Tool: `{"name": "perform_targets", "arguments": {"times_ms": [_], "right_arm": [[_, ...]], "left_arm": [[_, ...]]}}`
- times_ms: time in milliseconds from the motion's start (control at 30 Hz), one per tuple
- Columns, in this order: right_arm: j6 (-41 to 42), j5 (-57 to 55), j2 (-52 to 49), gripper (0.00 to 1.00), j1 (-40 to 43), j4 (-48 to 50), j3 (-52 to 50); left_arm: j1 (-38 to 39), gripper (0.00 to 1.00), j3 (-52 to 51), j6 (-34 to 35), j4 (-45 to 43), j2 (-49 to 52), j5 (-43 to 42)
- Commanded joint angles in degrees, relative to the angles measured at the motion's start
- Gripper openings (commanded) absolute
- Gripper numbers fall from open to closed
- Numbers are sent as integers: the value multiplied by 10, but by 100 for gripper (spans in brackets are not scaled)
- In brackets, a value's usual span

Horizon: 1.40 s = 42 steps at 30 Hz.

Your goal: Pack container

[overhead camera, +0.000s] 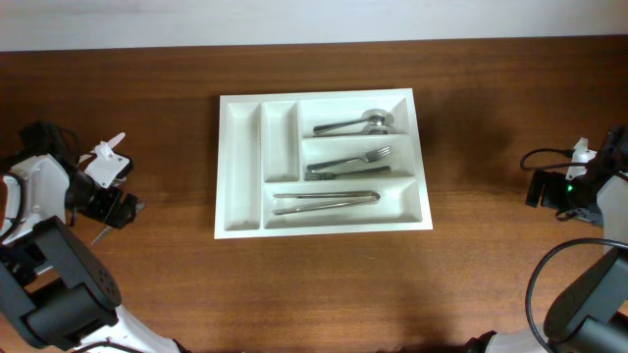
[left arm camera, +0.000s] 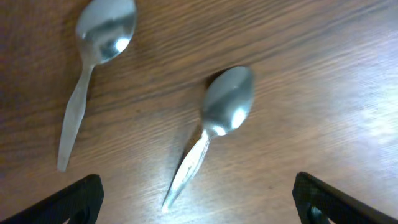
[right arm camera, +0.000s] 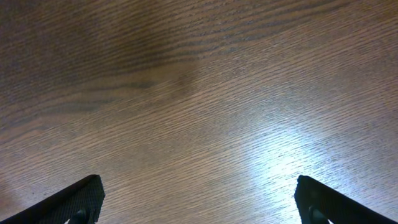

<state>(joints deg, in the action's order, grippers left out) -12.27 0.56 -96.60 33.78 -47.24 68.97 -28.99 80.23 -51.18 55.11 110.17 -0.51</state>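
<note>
Wooden table [overhead camera: 491,245] holding container [overhead camera: 240,157] at centre. I'm hovering left gripper [left arm camera: 198,200], jaws wide, over nearer spoon [left arm camera: 227,102], second spoon [left arm camera: 106,28] nearby; aiming to straddle handle squarely before closing. Right gripper [right arm camera: 199,200] wide, empty.

Left fingers [left arm camera: 76,200] spread wide, right fingers [right arm camera: 76,200] spread wide

No legible lettering, label, brand mark, number or sign in any of the three views.
</note>
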Motion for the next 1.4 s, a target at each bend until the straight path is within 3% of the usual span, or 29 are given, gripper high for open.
{"name": "perform_targets", "arguments": {"times_ms": [0,100,433,800,1367], "right_arm": [[-2,5,-3,99,0,2,0],[-2,5,-3,99,0,2,0],[-2,5,-3,99,0,2,0],[-2,5,-3,99,0,2,0],[-2,5,-3,99,0,2,0]], "left_arm": [[0,99,-7,16,-8,5,23],[0,99,-7,14,-20,5,22],[0,99,-8,-101,-24,15,-1],[0,99,-8,-102,-15,73,-12],[0,100,-9,-115,-26,75,-12]]}}
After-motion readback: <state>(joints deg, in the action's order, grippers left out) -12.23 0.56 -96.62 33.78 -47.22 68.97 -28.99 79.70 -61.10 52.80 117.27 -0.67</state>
